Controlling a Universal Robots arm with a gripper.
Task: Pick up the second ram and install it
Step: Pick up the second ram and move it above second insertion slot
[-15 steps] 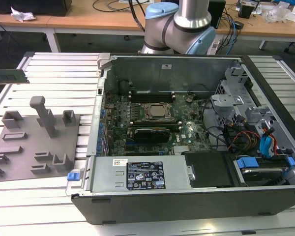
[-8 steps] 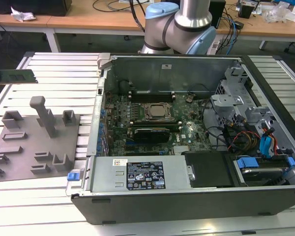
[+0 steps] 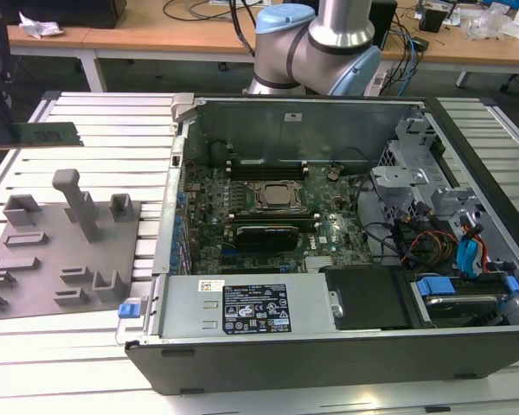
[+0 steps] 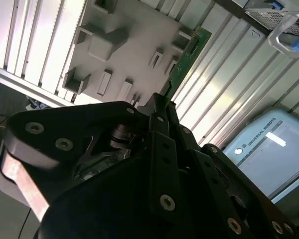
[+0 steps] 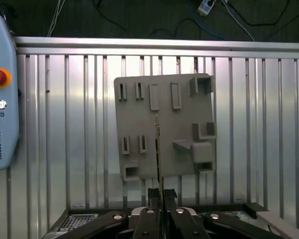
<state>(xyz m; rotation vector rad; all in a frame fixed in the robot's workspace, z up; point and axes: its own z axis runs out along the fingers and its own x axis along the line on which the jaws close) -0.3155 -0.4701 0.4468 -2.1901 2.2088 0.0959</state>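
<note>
Pinched near its middle in the hand (image 5: 160,192), the second ram (image 5: 158,149) juts out edge-on over the grey tray (image 5: 184,119), seemingly clear of its upright blocks. Tray and open computer case (image 3: 346,346) sit side by side on the slatted table (image 3: 86,363). Carrying it well likely means a firm, square pinch so the thin strip cannot tilt, a path above the case wall, and its long edge held parallel to the black memory slots (image 3: 268,164).

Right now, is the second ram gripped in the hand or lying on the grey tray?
Gripped: in the second wrist view the hand is shut on the second ram.
</note>
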